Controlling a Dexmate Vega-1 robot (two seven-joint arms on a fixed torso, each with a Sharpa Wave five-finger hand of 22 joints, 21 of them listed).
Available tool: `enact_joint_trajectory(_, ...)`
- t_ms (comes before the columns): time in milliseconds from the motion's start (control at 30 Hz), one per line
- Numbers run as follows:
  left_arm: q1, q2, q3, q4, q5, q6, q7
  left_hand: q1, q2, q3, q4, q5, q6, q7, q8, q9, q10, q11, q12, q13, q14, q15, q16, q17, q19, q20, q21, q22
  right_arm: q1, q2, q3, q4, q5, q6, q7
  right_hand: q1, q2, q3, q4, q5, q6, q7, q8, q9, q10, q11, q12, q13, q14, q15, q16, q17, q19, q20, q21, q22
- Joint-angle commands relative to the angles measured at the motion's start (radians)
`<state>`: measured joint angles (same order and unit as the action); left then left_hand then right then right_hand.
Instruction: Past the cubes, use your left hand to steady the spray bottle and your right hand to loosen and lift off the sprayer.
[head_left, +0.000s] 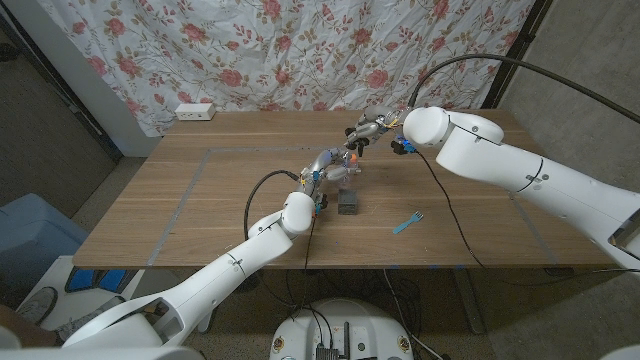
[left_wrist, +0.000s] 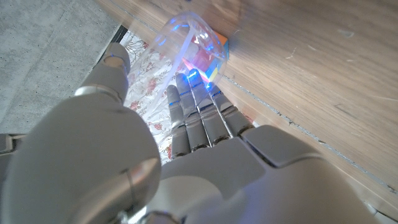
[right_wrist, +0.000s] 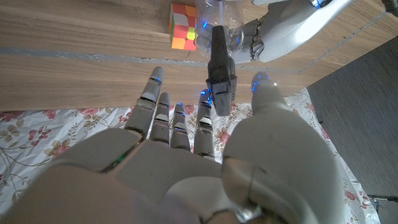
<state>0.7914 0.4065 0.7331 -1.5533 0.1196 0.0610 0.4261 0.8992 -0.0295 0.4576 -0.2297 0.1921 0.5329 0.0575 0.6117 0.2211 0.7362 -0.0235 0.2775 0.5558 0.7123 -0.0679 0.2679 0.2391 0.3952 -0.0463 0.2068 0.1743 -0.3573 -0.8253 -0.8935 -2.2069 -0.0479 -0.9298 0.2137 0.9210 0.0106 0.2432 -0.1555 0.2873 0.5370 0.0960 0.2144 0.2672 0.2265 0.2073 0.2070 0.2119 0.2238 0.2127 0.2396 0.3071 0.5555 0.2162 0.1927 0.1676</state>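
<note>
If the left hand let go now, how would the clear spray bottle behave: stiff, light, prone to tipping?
The spray bottle looks thin, clear plastic, so probably light and somewhat squeezable. The left hand holds its body while the right hand is at the dark sprayer above, so released it might tip. Whether it holds liquid cannot be told.

Matt wooden table (head_left: 200, 200); clear glossy plastic spray bottle (left_wrist: 186, 43); smooth grey metallic hands (right_wrist: 186, 155); flowered cloth curtain (head_left: 300, 50) at the frame's top.
</note>
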Motion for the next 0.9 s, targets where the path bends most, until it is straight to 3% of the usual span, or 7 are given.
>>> enact_joint_trajectory(33,0.002,0.000,-0.001,-0.001,0.000,-0.003,0.001,-0.167,0.202,0.074,0.066,-0.001,0.128,-0.044,0.005,0.002,0.088,-0.078,0.006,0.004,0.012,-0.089,0.000,0.002,0.012,-0.026,0.002,0.005,0.013,0.011,-0.022,0.019,-0.017,-0.010,0.009,-0.012,-0.007,-0.005,0.003,-0.012,-0.002,0.001,-0.001,0.006,-0.002,0.003,-0.001,0.002,0.001,0.007,-0.002,0.002,0.009,-0.002,-0.003,0.002)
enact_joint_trajectory(567,0.009,0.002,-0.002,-0.017,0.001,0.014,0.005,-0.169,0.203,0.076,0.064,-0.001,0.127,-0.043,0.003,0.003,0.088,-0.081,0.005,0.004,0.011,-0.088,0.001,0.005,0.013,-0.024,0.002,0.005,0.014,0.016,-0.031,0.034,-0.021,-0.018,0.012,-0.009,-0.002,-0.003,0.003,-0.030,0.010,-0.004,0.006,0.008,-0.004,-0.003,-0.001,0.002,0.002,0.004,-0.002,0.002,0.010,-0.003,-0.003,0.003)
enact_joint_trajectory(900,0.006,0.003,-0.002,-0.013,-0.002,0.005,-0.003,-0.171,0.204,0.079,0.064,-0.001,0.126,-0.045,0.001,0.004,0.089,-0.080,0.005,0.005,0.013,-0.088,0.002,0.006,0.014,-0.023,0.002,0.005,0.016,0.022,-0.036,0.036,-0.029,-0.029,0.004,0.000,0.016,0.005,0.002,-0.055,0.082,-0.014,0.038,0.017,0.007,-0.007,0.004,0.003,0.008,0.005,0.001,0.003,0.014,-0.004,-0.002,0.003)
